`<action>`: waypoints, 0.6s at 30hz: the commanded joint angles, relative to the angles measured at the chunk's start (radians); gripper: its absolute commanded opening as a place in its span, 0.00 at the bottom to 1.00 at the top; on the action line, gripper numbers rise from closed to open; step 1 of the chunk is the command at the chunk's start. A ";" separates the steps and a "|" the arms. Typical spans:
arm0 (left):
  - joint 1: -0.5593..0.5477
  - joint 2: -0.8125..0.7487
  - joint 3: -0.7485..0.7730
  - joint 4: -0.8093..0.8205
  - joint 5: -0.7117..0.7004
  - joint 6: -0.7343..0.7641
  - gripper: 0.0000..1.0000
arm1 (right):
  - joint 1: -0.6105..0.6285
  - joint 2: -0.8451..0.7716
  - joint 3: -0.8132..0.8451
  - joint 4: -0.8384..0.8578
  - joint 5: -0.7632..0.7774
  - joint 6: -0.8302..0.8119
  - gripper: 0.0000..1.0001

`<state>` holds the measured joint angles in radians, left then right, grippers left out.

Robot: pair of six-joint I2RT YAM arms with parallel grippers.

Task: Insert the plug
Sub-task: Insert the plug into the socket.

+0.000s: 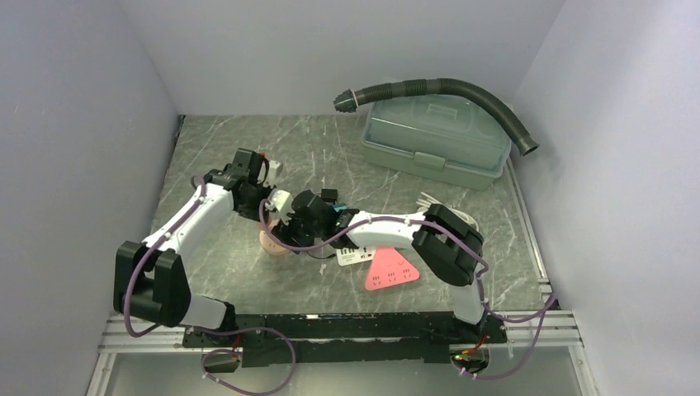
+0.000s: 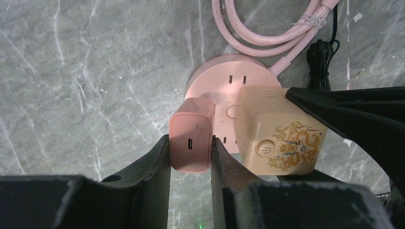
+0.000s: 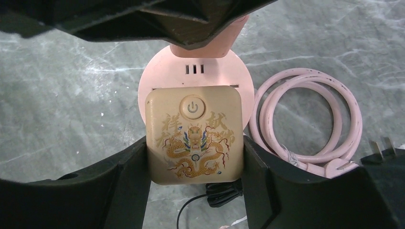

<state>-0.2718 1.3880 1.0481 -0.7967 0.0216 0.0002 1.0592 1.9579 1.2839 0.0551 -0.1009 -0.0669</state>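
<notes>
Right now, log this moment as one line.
left end effector: shut on pink charger | right end effector: part open around dragon adapter | both at pink round socket

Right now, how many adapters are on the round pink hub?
2. Pink charger held by the left gripper; cream dragon-printed adapter beside it, inside the right gripper. The grippers hide part of the hub.

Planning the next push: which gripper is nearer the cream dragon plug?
Right. The right gripper has the cream dragon plug between its fingers; the left gripper clamps the pink charger beside it.
</notes>
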 commanded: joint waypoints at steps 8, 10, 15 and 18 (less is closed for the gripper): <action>0.007 0.080 0.070 0.104 0.032 0.055 0.00 | -0.014 -0.015 -0.038 0.088 0.142 0.011 0.65; 0.008 0.090 0.075 0.119 0.042 0.052 0.00 | -0.016 -0.013 -0.040 0.088 0.141 0.016 0.67; 0.008 0.100 0.069 0.148 0.064 0.049 0.00 | -0.024 -0.023 -0.054 0.102 0.136 0.037 0.75; 0.008 0.098 0.052 0.165 0.072 0.054 0.00 | -0.032 -0.022 -0.048 0.098 0.128 0.050 0.76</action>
<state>-0.2668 1.4895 1.0840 -0.6895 0.0586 0.0410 1.0466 1.9579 1.2385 0.1280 -0.0006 -0.0357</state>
